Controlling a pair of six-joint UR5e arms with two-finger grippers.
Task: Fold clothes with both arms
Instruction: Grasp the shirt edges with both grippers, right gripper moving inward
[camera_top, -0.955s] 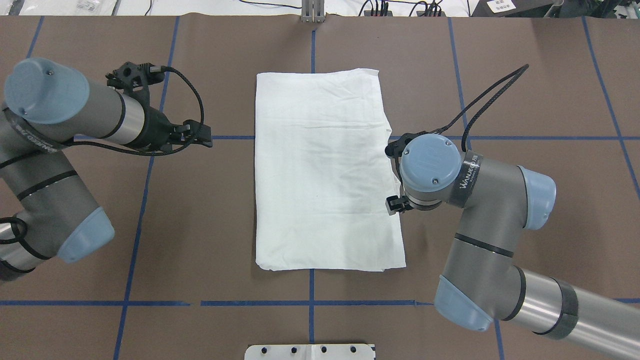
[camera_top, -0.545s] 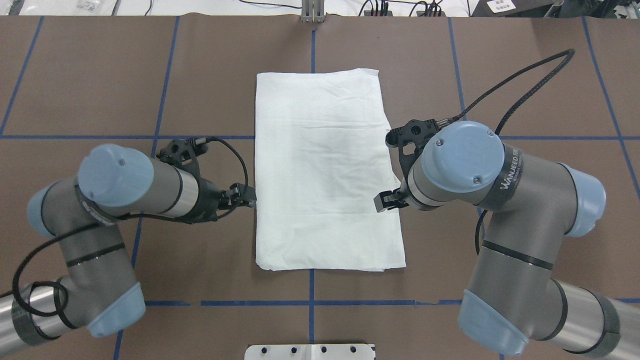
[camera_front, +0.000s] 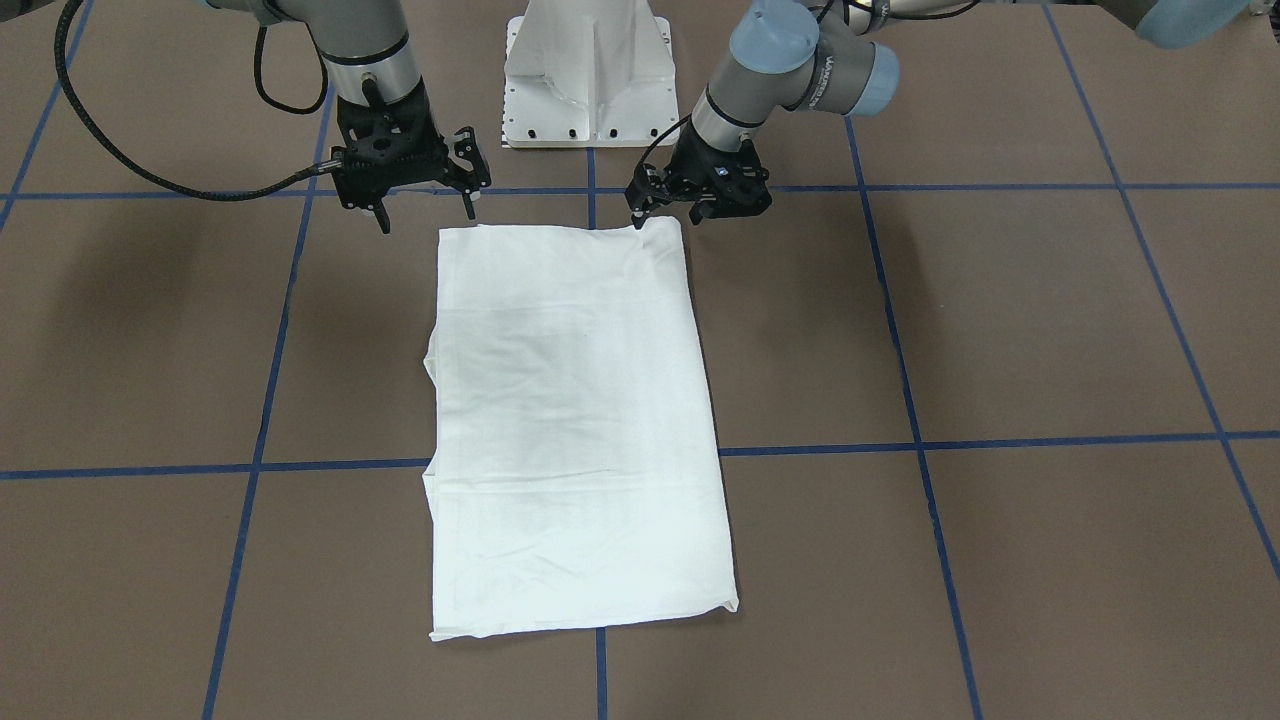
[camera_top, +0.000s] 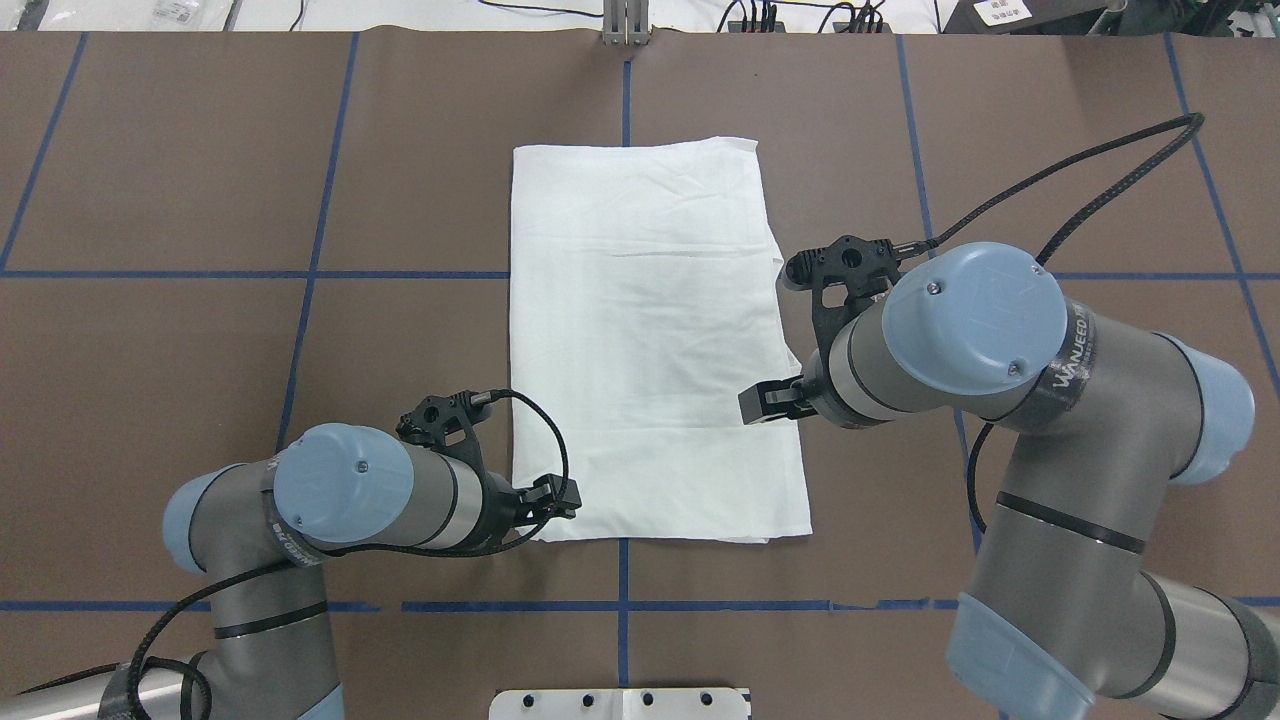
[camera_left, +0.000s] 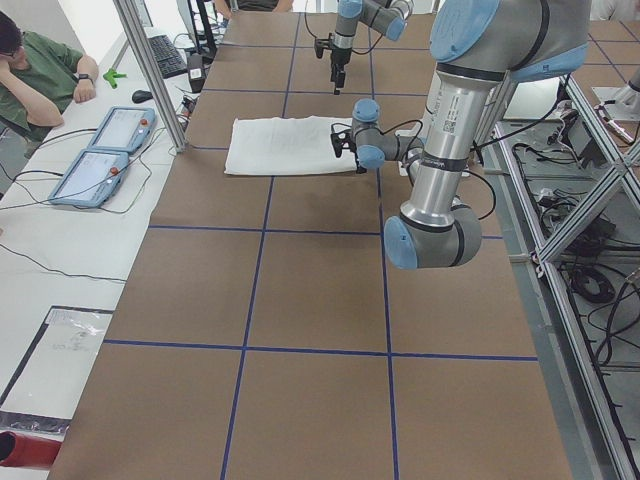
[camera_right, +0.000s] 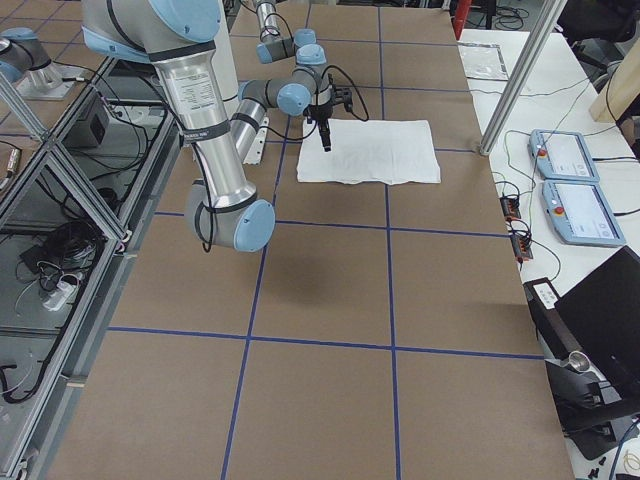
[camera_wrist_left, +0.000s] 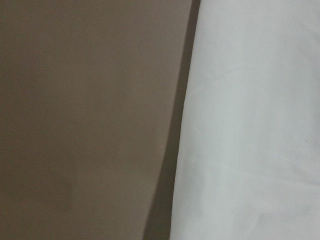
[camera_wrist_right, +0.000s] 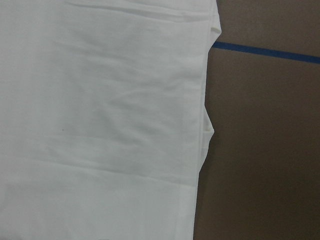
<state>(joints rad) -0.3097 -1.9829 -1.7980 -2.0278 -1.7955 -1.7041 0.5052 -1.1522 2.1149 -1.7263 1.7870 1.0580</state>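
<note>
The white shirt (camera_top: 640, 340) lies flat on the brown table as a long folded rectangle, plain side up; it also shows in the front view (camera_front: 575, 420). My left gripper (camera_top: 565, 498) sits low at the shirt's near-left corner, jaws apart and empty; the front view (camera_front: 670, 212) shows it there too. My right gripper (camera_front: 428, 215) hangs open and empty above the shirt's near-right edge; it also shows in the overhead view (camera_top: 757, 403). The left wrist view shows the shirt's edge (camera_wrist_left: 250, 125), and the right wrist view shows the shirt's right edge (camera_wrist_right: 100, 125).
The white pedestal base (camera_front: 588, 70) stands just behind the shirt's near edge. Blue tape lines (camera_top: 620, 606) grid the table. A seated person (camera_left: 30, 70) and two teach pendants (camera_left: 100, 150) are beyond the table's far side.
My left gripper has swept back along the shirt's left edge to its near-left corner. My right arm has shifted slightly toward the robot. The shirt has not moved.
</note>
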